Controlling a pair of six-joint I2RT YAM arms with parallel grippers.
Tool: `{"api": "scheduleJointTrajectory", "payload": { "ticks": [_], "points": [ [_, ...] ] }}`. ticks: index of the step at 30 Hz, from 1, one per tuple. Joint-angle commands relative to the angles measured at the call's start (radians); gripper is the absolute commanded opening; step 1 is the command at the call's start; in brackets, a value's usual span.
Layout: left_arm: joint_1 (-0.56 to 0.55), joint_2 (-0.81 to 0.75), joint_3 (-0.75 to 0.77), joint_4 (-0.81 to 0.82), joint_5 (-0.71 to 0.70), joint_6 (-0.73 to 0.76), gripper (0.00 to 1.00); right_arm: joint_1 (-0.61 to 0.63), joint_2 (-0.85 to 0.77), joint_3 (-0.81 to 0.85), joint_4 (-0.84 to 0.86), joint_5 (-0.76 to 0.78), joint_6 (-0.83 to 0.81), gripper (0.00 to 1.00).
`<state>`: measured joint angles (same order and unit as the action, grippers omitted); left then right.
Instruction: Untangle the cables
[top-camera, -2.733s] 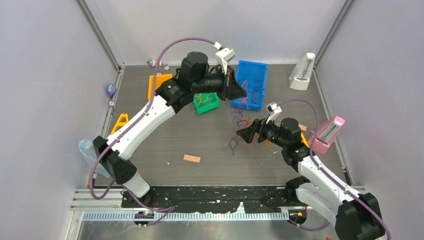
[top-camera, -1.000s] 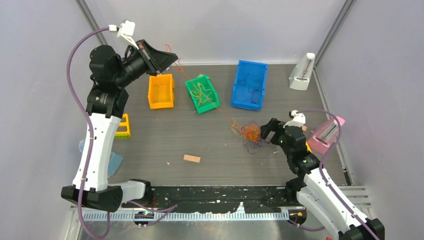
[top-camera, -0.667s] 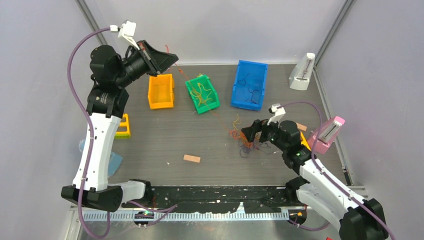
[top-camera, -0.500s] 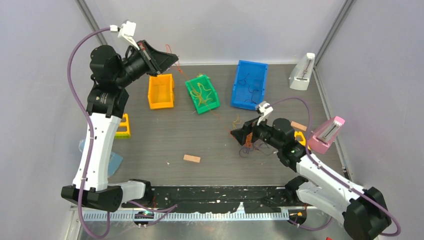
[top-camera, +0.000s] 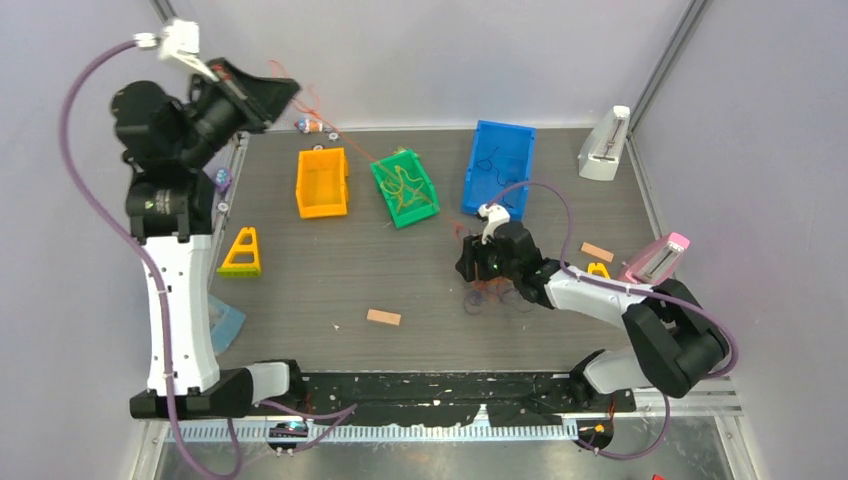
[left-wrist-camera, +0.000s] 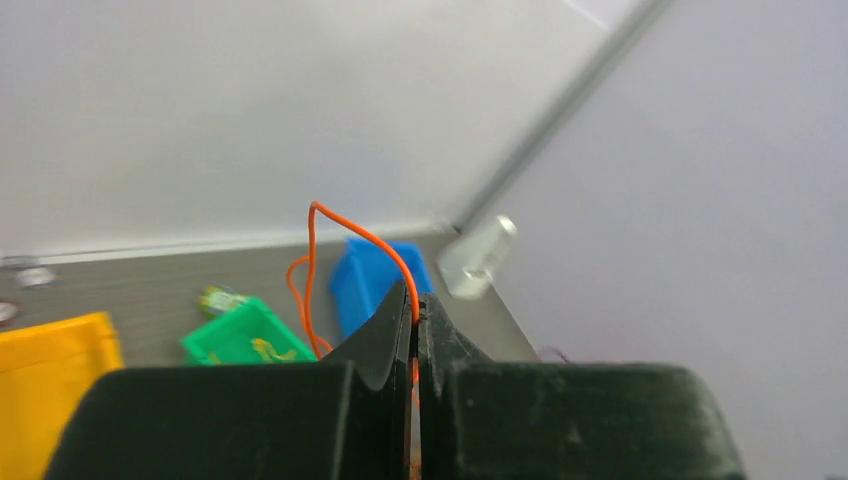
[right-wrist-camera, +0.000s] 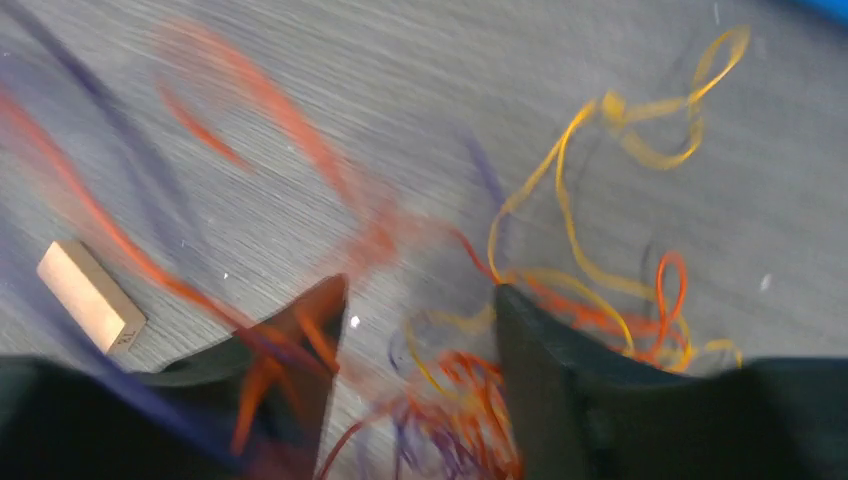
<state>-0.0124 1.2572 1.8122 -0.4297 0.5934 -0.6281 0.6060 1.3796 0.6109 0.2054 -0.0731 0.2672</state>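
Observation:
A tangle of orange, yellow and purple cables (top-camera: 488, 292) lies on the table right of centre. It fills the right wrist view (right-wrist-camera: 560, 290). My right gripper (top-camera: 468, 264) is low over it, open (right-wrist-camera: 420, 300), with strands lying between the jaws. My left gripper (top-camera: 262, 97) is raised high at the back left and shut on one orange cable (left-wrist-camera: 340, 222). That orange cable (top-camera: 372, 157) runs taut from it down over the green bin to the tangle. The cable's loose end loops above the left jaws.
An orange bin (top-camera: 322, 183), a green bin (top-camera: 405, 187) with yellow-green cables and a blue bin (top-camera: 499, 168) with dark cables stand at the back. A wooden block (top-camera: 383, 317) lies near centre. A yellow stand (top-camera: 240, 252) is left. White (top-camera: 604, 146) and pink (top-camera: 656, 262) fixtures are right.
My left arm has risen further up and left, still gripping the orange cable, drawing it longer. My right gripper has moved left and down over the tangle, which shifted slightly.

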Motion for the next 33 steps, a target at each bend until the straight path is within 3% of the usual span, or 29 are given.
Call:
{"api": "scheduleJointTrajectory", "payload": {
  "ticks": [1, 6, 8, 9, 13, 17, 20, 23, 33],
  "points": [
    [0.230, -0.048, -0.013, 0.029, -0.034, -0.102, 0.00, -0.066, -0.062, -0.106, -0.033, 0.109, 0.162, 0.54],
    [0.345, -0.088, -0.131, 0.094, -0.042, -0.141, 0.00, -0.321, -0.225, -0.286, 0.012, -0.057, 0.285, 0.50],
    [0.347, -0.096, -0.175, 0.114, -0.042, -0.146, 0.00, -0.348, -0.301, -0.279, -0.047, -0.014, 0.301, 0.43],
    [0.347, -0.099, -0.194, 0.128, -0.040, -0.149, 0.00, -0.350, -0.347, -0.269, -0.114, 0.042, 0.299, 0.34],
    [0.348, -0.112, -0.221, 0.110, -0.085, -0.114, 0.00, -0.354, -0.434, -0.197, -0.315, 0.276, 0.311, 0.27],
    [0.368, -0.134, -0.237, 0.086, -0.141, -0.083, 0.00, -0.365, -0.470, -0.131, -0.507, 0.540, 0.417, 0.36],
    [0.401, -0.143, -0.259, 0.097, -0.139, -0.099, 0.00, -0.398, -0.490, -0.124, -0.583, 0.628, 0.517, 0.44],
    [0.433, -0.143, -0.280, 0.115, -0.118, -0.117, 0.00, -0.479, -0.506, -0.145, -0.611, 0.606, 0.557, 0.49],
    [0.482, -0.156, -0.333, 0.121, -0.124, -0.113, 0.00, -0.664, -0.554, -0.172, -0.626, 0.551, 0.568, 0.47]
  ]
}}
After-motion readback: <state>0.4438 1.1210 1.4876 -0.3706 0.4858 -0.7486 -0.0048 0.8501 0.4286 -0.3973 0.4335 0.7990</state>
